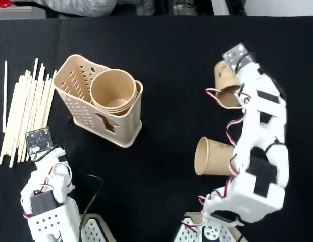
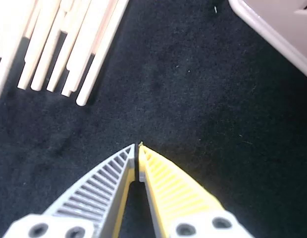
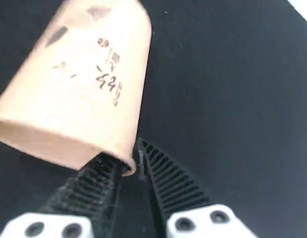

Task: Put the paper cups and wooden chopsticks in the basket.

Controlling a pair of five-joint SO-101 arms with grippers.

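Observation:
A beige slotted basket (image 1: 81, 108) stands left of the table's middle with nested paper cups (image 1: 113, 89) inside. Wooden chopsticks (image 1: 25, 113) lie in a loose bundle at the far left. My left gripper (image 2: 138, 148) hovers shut and empty over the black cloth, just short of the chopstick ends (image 2: 59, 44), with a basket corner (image 2: 282, 29) off to the side. My right gripper (image 3: 133, 158) is shut on the rim of a paper cup (image 3: 79, 99), held tilted above the table at the far right (image 1: 226, 83). Another paper cup (image 1: 213, 156) lies on its side beside the right arm.
A black cloth (image 1: 171, 65) covers the whole table. The right arm's white body (image 1: 262, 151) stretches along the right side, close to the lying cup. The arm bases sit at the near edge. Open cloth lies between the basket and the right arm.

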